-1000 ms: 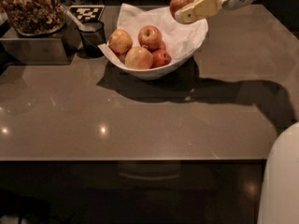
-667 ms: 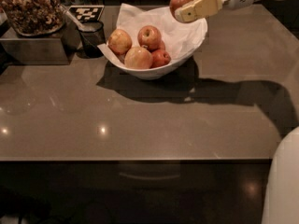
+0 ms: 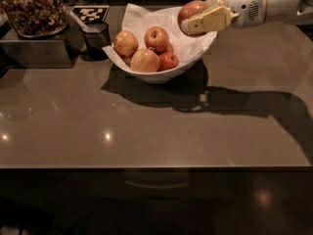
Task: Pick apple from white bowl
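Showing the lift-out step of the pick: the hand [image 3: 194, 19] reaches in from the right on a white arm [image 3: 264, 1] and is clamped on the apple [image 3: 190, 9]. One beige finger [image 3: 209, 20] lies across the apple's near side; the other is mostly hidden behind it. The apple hangs above the far right rim of the white bowl [image 3: 155, 76], clear of the paper lining [image 3: 139, 16] and touching neither the bowl nor the remaining fruit. Five other apples [image 3: 145, 61] rest in the bowl's left and centre, well apart from the held one. The bowl stands on the counter [image 3: 146, 131], with a dark cup [image 3: 96, 33] just to its left.

By these signs the grasp looks complete and the pick almost done. The next move calls for carrying the apple up and rightward, away from the rim, with the grip kept firm, since the round skin could slip between the fingers.
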You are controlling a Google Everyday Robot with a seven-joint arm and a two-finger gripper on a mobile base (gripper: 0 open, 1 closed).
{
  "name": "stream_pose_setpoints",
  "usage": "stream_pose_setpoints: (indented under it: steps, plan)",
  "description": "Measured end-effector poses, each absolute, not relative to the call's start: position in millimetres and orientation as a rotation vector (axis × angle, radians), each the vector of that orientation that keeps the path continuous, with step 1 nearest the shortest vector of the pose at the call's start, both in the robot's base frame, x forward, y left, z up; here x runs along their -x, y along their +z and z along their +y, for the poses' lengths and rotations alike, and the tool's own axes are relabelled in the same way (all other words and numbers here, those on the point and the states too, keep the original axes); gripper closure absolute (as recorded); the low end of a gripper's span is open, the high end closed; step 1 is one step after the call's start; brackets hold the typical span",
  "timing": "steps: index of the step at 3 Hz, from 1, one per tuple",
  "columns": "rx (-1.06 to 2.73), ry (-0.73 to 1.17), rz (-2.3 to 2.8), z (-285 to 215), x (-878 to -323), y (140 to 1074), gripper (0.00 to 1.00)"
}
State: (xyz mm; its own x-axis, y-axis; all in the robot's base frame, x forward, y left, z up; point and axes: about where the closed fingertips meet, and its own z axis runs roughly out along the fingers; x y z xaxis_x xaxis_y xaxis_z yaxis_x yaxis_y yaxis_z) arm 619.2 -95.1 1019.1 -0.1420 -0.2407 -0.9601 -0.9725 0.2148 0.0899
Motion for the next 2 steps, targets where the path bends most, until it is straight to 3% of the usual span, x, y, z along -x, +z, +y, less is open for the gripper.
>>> stream_pose_setpoints:
  steps: [2]
  plan:
    - [1.094, 1.034, 1.631, -87.2, -607.0, 998.1, 1.0]
